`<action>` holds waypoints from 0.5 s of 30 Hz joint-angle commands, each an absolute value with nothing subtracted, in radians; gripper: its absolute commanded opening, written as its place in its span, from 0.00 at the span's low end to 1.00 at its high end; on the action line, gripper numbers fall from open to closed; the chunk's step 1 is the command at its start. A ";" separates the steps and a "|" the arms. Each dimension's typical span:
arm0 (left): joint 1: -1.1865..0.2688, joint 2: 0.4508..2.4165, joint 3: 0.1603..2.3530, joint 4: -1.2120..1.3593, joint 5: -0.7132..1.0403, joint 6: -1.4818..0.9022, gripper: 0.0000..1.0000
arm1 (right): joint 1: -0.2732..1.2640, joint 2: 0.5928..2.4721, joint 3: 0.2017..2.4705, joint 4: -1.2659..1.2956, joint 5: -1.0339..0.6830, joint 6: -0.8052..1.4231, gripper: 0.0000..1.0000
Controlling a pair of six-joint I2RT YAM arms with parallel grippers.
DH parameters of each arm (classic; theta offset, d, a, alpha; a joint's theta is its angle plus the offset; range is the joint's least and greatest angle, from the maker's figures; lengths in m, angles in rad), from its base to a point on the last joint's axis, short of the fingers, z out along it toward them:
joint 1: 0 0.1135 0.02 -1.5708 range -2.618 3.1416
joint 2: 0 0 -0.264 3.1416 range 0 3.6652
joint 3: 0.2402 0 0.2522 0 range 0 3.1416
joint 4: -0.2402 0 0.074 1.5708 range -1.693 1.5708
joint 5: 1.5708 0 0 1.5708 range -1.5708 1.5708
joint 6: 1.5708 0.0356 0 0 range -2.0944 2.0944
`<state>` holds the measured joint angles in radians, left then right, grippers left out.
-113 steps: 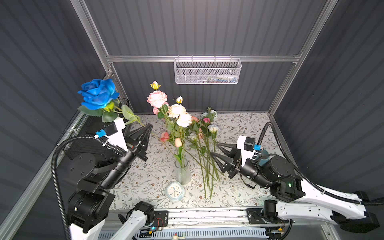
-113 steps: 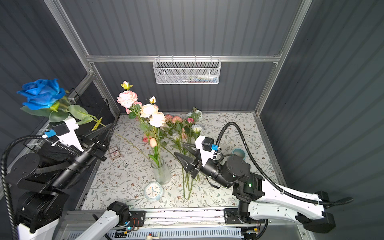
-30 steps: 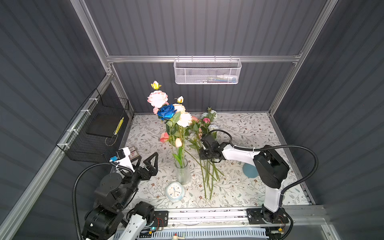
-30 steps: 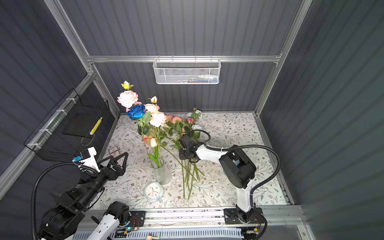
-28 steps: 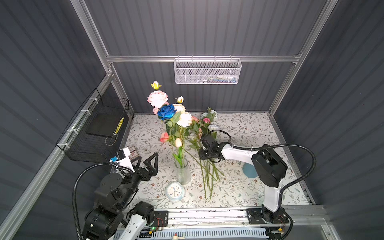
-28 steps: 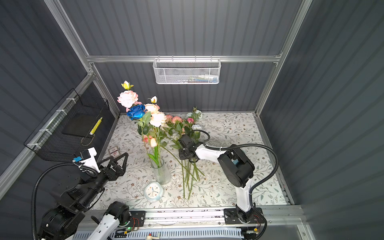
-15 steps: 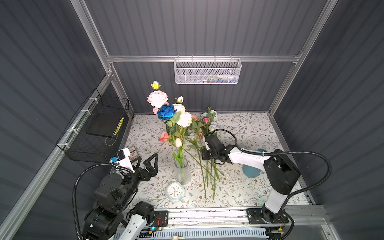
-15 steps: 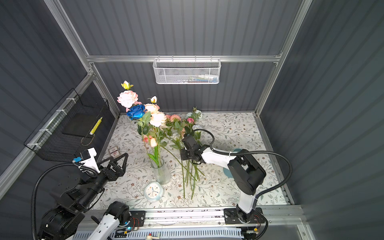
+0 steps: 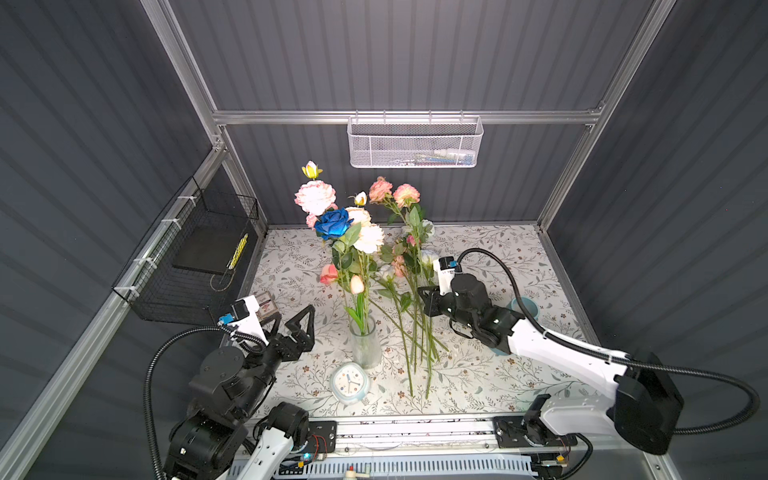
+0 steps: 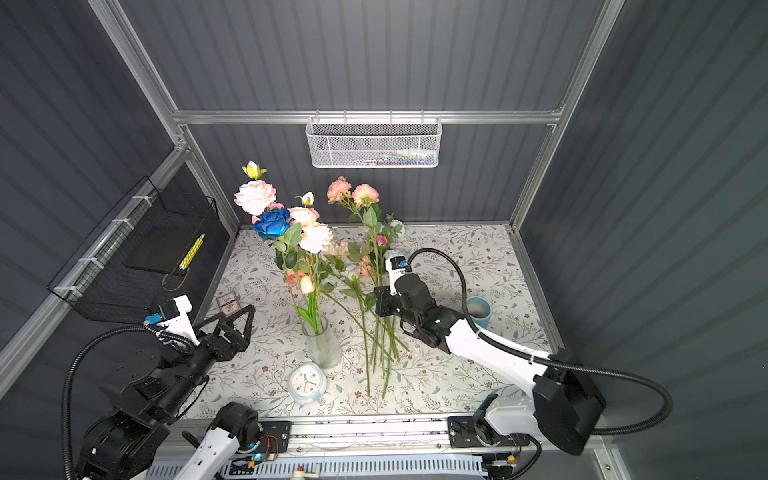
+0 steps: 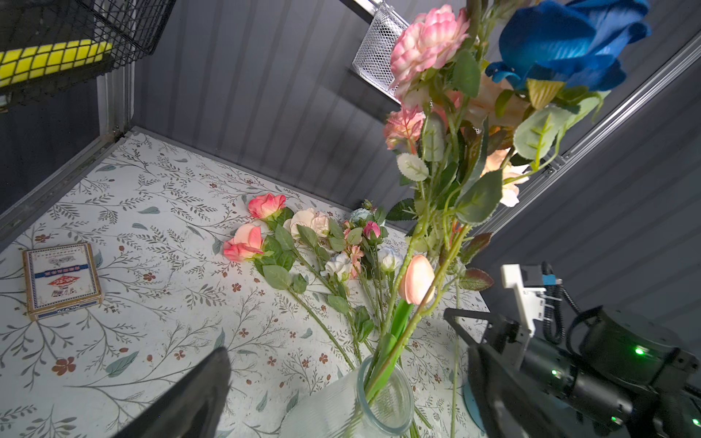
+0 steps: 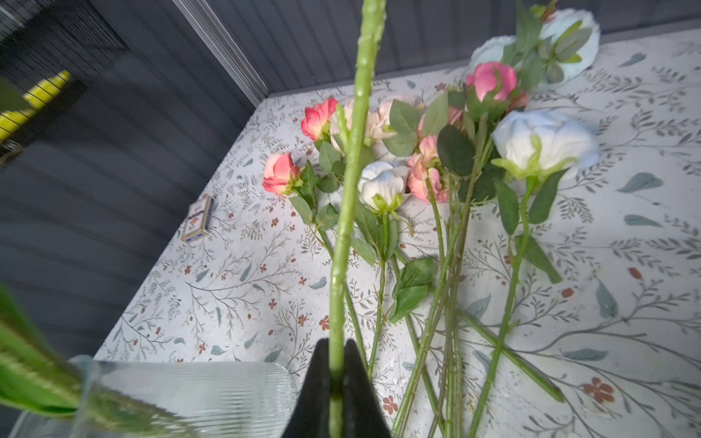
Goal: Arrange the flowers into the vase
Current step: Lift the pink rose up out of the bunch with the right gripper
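Stem pick looks done; insertion isn't. Both top views: the right gripper (image 9: pixel 428 301) is pinched shut on the held stem (image 9: pixel 413 216), which stands near upright, coral blooms high above the jaws. The vase (image 9: pixel 365 345) sits just beside, toward the left arm, already carrying the blue rose (image 9: pixel 332 221) + pale blooms. The left gripper (image 9: pixel 291 324) hovers wide open, empty, on the vase's far side, so we judge the right arm makes the move. The loose flowers (image 9: pixel 415 345) lie on the tablecloth (image 9: pixel 498 374) between vase and right arm. Right wrist: fingertips (image 12: pixel 316 394) clamp the stem; vase (image 12: pixel 189 394) glass shows off to one side, blurred, prob. below the cut end. Left wrist: vase (image 11: pixel 326 413) mouth holds just a few stems, w/ open room left. A clock (image 9: pixel 349 382) sits near the vase's base.
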<state>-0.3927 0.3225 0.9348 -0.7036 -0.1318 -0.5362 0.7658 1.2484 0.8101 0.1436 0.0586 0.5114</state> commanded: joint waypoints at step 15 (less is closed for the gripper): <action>-0.391 0.335 0.983 -0.692 -0.164 -0.534 1.00 | 1.200 1.184 0.892 1.012 0.309 0.024 0.00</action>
